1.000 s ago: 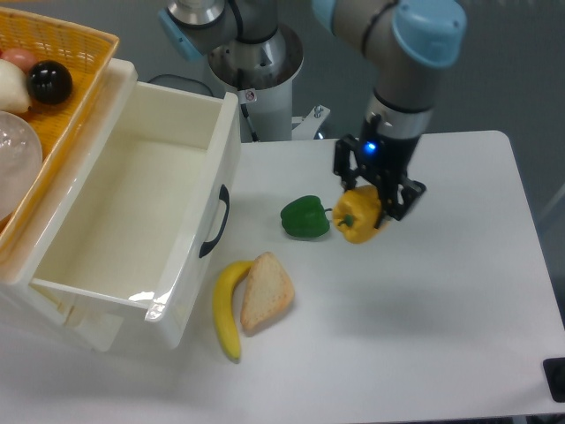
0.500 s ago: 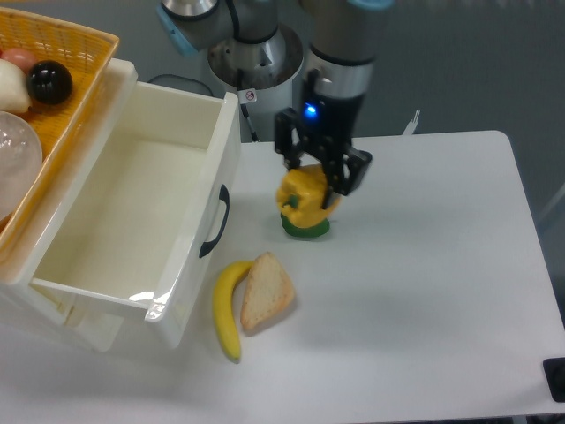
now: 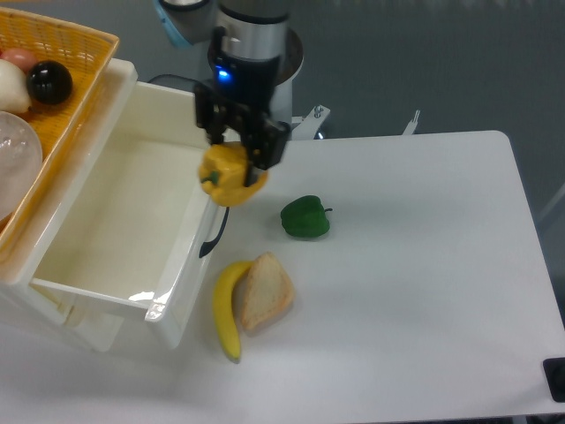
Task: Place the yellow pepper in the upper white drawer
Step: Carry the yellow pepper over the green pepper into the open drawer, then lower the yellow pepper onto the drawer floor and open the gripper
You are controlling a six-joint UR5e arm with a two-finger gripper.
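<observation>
Gripper fingers are closed tight around the yellow pepper, holding it up in the air over the front wall of the upper white drawer, right above the dark handle. On the desk, a green pepper sits near the middle. A banana and a slice of bread lie touching, closer to the front edge.

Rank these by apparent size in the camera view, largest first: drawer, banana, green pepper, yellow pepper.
1. upper white drawer
2. banana
3. yellow pepper, raised in the tool
4. green pepper.
</observation>
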